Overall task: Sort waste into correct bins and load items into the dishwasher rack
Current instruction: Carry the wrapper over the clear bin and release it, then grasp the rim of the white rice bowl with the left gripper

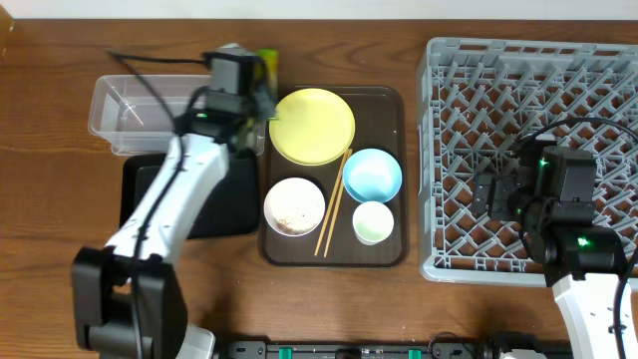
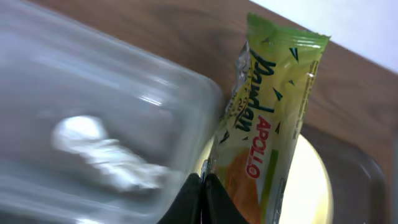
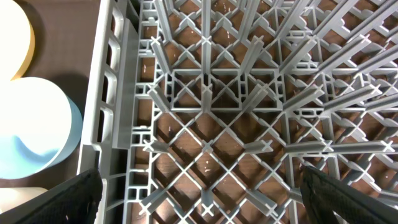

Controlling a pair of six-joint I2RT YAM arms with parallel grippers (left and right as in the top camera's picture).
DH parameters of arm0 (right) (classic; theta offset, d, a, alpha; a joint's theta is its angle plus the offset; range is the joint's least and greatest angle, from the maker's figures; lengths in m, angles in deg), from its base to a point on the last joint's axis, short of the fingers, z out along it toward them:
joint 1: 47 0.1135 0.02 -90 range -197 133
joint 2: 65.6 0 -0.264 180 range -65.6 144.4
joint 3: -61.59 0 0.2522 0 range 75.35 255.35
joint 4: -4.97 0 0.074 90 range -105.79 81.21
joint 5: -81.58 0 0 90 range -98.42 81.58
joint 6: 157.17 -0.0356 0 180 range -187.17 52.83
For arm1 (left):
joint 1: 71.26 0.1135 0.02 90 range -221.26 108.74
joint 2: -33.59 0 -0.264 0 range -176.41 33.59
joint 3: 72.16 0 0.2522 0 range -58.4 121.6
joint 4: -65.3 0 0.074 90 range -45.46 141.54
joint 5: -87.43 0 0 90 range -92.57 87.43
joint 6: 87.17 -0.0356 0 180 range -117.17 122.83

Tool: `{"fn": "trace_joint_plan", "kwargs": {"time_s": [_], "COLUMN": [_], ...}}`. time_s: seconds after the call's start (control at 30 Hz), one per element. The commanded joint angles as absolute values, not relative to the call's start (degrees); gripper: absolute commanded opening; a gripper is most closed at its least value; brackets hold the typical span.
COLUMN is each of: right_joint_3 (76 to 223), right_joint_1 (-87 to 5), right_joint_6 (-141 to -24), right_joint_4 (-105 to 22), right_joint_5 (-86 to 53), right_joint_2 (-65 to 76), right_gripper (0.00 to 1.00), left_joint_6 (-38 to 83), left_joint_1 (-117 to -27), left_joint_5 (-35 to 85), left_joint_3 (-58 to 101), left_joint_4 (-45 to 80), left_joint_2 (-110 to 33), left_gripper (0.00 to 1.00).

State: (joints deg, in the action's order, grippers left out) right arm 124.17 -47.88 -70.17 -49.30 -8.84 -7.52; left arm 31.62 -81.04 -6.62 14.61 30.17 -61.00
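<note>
My left gripper [image 1: 259,98] [image 2: 204,193] is shut on the lower edge of the yellow-green snack wrapper [image 1: 267,62] [image 2: 273,118], held by the right end of the clear tub [image 1: 125,108] [image 2: 93,112]. A white crumpled scrap [image 2: 102,149] lies inside the tub. The black tray [image 1: 199,204] lies under my left arm. The yellow plate [image 1: 312,125], blue bowl [image 1: 373,173], white bowl [image 1: 294,205] with food specks, pale cup [image 1: 373,221] and chopsticks [image 1: 332,204] sit on the brown tray. My right gripper [image 1: 496,194] [image 3: 199,196] is open and empty over the grey rack [image 1: 528,60] [image 3: 249,93].
The dark brown serving tray [image 1: 384,105] lies between the bins and the rack. In the right wrist view the rack's left wall [image 3: 112,106] separates the gripper from the blue bowl [image 3: 31,137] and the yellow plate [image 3: 12,37].
</note>
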Motion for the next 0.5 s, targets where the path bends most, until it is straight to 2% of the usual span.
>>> {"fn": "trace_joint_plan", "kwargs": {"time_s": [0.0,0.1,0.17,0.33,0.4,0.47], "right_joint_3": [125.3,125.3,125.3,125.3,125.3,125.3], "right_joint_1": [-47.3,-47.3,-47.3,-47.3,-47.3,-47.3], "right_joint_6": [-71.0,-71.0,-71.0,-71.0,-71.0,-71.0], "right_joint_4": [-49.3,-49.3,-49.3,-49.3,-49.3,-49.3], "right_joint_5": [-9.1,-9.1,-9.1,-9.1,-9.1,-9.1], "right_joint_2": [-7.6,-7.6,-7.6,-7.6,-7.6,-7.6], "right_gripper": [0.99,0.99,0.99,0.99,0.99,0.99], "left_joint_6": [43.4,54.2,56.1,56.0,54.0,50.3], "left_joint_1": [-76.8,-73.9,-72.9,-72.6,-72.6,-72.6], "left_joint_5": [-10.1,-10.2,-10.2,-10.2,-10.1,-9.6], "left_joint_3": [14.8,14.7,14.4,14.4,14.4,14.5], "left_joint_4": [26.2,22.6,22.8,24.2,24.9,25.3], "left_joint_2": [-60.5,-60.9,-61.0,-61.2,-61.2,-61.0], "left_gripper": [0.06,0.06,0.08,0.30,0.49,0.51]}}
